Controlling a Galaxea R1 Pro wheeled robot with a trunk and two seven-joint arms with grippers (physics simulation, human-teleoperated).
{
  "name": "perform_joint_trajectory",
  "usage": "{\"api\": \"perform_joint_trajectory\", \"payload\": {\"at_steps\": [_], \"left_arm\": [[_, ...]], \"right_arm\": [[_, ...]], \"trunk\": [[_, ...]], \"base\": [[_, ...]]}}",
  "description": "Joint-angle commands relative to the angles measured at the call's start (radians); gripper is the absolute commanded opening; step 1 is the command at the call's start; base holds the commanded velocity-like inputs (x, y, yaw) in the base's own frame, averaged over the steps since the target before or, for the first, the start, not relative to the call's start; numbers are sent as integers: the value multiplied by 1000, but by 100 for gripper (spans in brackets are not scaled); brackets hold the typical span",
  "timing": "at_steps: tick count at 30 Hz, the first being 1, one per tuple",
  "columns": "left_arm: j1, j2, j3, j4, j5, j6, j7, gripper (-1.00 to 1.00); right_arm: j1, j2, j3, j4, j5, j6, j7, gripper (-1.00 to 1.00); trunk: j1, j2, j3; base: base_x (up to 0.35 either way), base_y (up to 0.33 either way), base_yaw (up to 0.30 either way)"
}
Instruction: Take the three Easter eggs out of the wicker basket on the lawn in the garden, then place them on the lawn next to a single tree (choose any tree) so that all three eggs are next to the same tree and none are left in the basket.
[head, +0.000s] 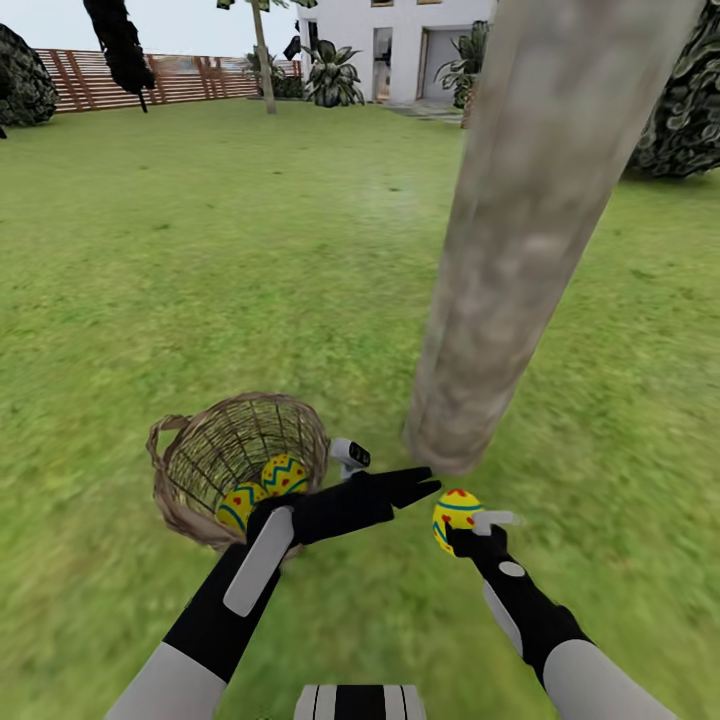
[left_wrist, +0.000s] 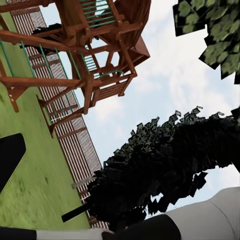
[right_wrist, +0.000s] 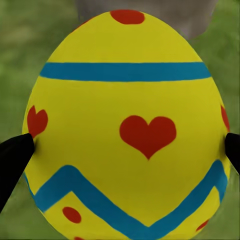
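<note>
The wicker basket (head: 205, 450) stands on the lawn (head: 250, 280) at lower left, with two yellow Easter eggs (head: 285, 474) (head: 237, 506) inside. My left arm reaches across the basket's near rim. Its gripper (head: 420, 488) is open and empty, pointing toward the tree (head: 520, 250); one black finger (left_wrist: 10, 155) shows in the left wrist view. My right gripper (head: 462, 526) is shut on a third Easter egg (head: 455, 508), held just in front of the trunk's base. In the right wrist view that egg (right_wrist: 125, 100) sits between the black fingertips (right_wrist: 17, 150).
The thick trunk rises steeply at centre right, its base close beyond both grippers. A dark bush (head: 685, 110) stands behind it, a white house (head: 400, 45) and brown fence (head: 160, 80) far back. The left wrist view shows a wooden play structure (left_wrist: 95, 45) and dark foliage (left_wrist: 165, 165).
</note>
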Motion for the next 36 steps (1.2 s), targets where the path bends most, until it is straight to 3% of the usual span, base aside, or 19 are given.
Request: {"api": "perform_joint_trajectory", "payload": {"at_steps": [1,7,36], "left_arm": [[-1,0,-1,0,3,5,-1,100],[7,-4,-2,-4,3,3,-1,100],[7,-7,-3,-6,3,6,-1,100]], "right_arm": [[0,2,8,0,5,-3,-10,-100],[-1,4,7,1,9,-3,-12,-100],[-1,4,7,0,8,2,-12,-100]], "trunk": [[0,0,-1],[1,-1,-12],[14,-8,-124]], "base": [[0,-3,295],[0,0,221],[0,0,1]]}}
